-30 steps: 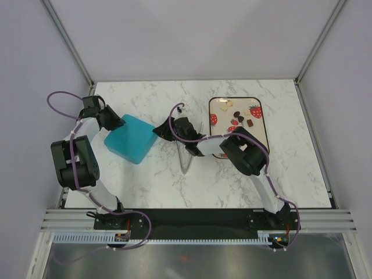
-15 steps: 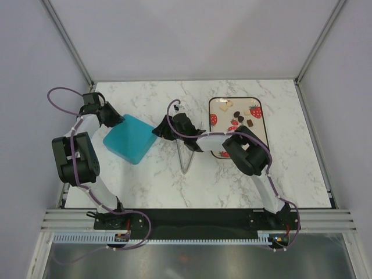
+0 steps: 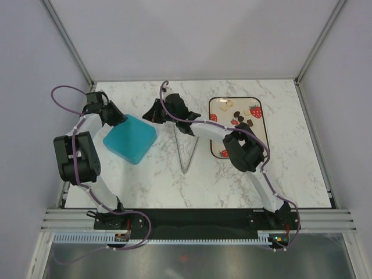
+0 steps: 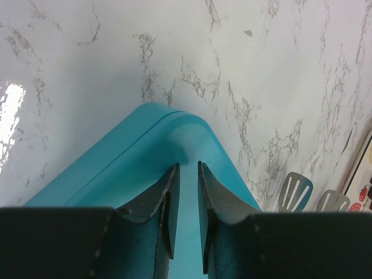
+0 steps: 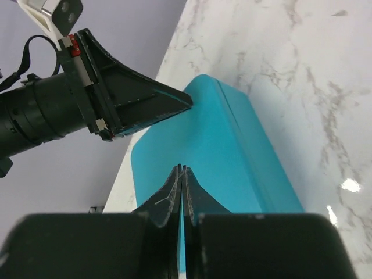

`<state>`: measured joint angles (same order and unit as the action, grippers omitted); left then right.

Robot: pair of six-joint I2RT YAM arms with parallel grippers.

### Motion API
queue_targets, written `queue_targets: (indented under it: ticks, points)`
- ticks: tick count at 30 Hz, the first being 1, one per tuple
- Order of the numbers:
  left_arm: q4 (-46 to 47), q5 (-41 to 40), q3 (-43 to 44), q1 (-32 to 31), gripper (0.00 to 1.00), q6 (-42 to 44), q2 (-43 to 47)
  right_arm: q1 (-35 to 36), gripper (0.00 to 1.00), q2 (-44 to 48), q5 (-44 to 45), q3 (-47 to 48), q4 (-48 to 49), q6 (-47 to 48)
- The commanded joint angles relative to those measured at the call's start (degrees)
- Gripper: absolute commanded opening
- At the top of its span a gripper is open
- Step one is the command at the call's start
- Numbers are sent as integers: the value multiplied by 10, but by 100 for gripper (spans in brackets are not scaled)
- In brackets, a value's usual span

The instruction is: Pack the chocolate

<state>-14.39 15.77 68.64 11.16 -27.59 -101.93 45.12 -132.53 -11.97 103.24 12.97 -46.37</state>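
Right tool (image 5: pixel 182 170) shut, left tool (image 4: pixel 187 170) ajar

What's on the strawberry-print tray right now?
A few cream and brown chocolate pieces lie on the rectangular strawberry-print tray. The right arm's black elbow covers the tray's near part, so anything there is hidden.

white marble-veined counter (image 3: pixel 221 180) spreads beneath the left tool (image 4: pixel 187 167) and right tool (image 5: pixel 181 168), a glare spot (image 4: pixel 11 110) beside each; pale lilac walls (image 3: pixel 192 40) and grey frame posts (image 3: pixel 67 40) stand beyond them.
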Motion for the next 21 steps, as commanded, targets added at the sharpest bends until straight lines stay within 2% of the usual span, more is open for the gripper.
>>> queue_targets:
  ticks: [1,3,6,14,21]
  points:
    - [-44,-24,-14,-3,27,18,-27,8,3,-75,-58,38,6,-27]
    - [-46,-25,-15,-2,27,17,-32,13,4,-118,-77,52,17,-60]
    - [-50,-34,-23,-3,27,10,-37,15,2,-154,-64,58,-15,-62]
    - [-93,-61,7,-3,27,8,-37,16,2,-112,-35,37,-41,-22]
    - [-92,17,90,-11,24,-2,32,15,2,-84,-35,30,-36,-12]
